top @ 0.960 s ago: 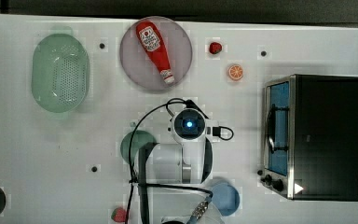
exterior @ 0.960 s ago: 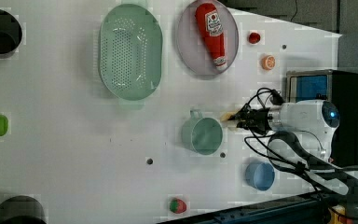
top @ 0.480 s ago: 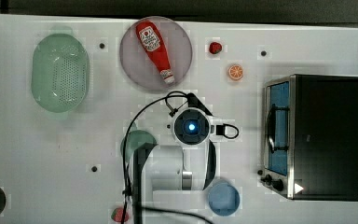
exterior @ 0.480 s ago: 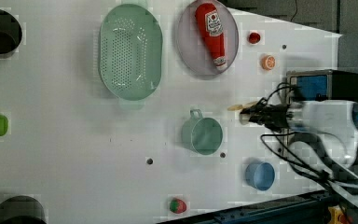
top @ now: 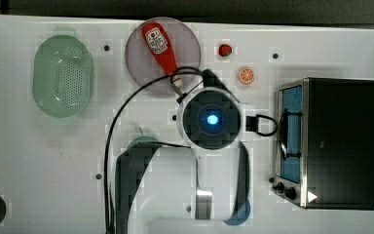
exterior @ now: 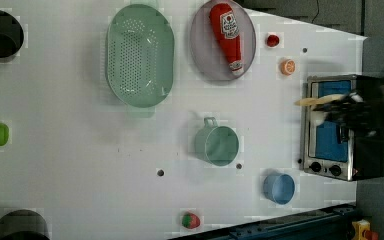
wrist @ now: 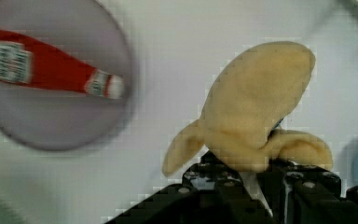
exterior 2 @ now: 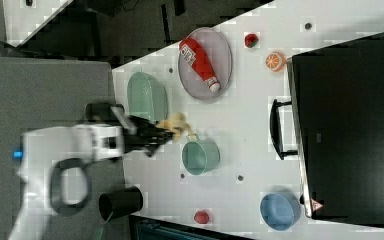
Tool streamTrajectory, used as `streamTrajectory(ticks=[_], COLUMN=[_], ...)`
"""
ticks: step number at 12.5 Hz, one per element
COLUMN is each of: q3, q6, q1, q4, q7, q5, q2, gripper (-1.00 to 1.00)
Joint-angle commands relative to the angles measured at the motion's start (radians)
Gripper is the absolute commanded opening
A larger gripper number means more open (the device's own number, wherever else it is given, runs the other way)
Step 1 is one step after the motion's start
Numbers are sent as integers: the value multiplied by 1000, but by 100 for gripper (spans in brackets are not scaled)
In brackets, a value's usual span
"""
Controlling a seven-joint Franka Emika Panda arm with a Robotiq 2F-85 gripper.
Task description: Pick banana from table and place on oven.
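A pale yellow banana (wrist: pixel 256 112), peeled-looking with two flaps, sticks out from between my black fingers (wrist: pixel 223 182) in the wrist view. My gripper (wrist: pixel 249 175) is shut on it. The right view shows the banana (exterior 2: pixel 175 124) at the tip of the gripper (exterior 2: pixel 166 132), in the air above the teal mug's handle. In the left view the banana (exterior: pixel 320 100) and the blurred gripper (exterior: pixel 332 105) lie over the oven (exterior: pixel 340 130) with its blue glass door. In the top view my wrist (top: pixel 212 119) covers the banana, to the top view's left of the oven (top: pixel 341 141).
A red ketchup bottle (top: pixel 161 46) lies on a grey plate (top: pixel 187 44). A green colander (top: pixel 63 75), a teal mug (exterior: pixel 217 145), a blue bowl (exterior: pixel 279 188), an orange slice (top: pixel 246 75) and a strawberry (top: pixel 224 49) sit on the white table. Black cups stand at the left view's left corners.
The arm has lifted the banana almost straight up; in the left view it now overlaps the oven's front.
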Motion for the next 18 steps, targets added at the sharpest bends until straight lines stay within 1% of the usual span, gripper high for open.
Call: streamTrajectory(ticks=[1, 3, 5, 7, 9, 11, 14, 17, 18], q3=[-82, -153, -231, -309, -381, -437, -490, -518, -522], q6=[-141, -148, -146, -131, -97, -15, 106, 114, 119], q1=[-20, -38, -57, -73, -80, -86, -88, -89, -89], q4=[115, 165, 185, 190, 196, 204, 208, 211, 212], q7=[7, -118, -245, -329, -408, -455, -553, -563, -563], q5=[-13, -15, -16, -16, -16, -17, -22, -22, -23], q2=[-16, -3, 23, 64, 114, 174, 265, 320, 327], gripper=[-50, -50, -50, -50, -50, -50, -50, -50, -40])
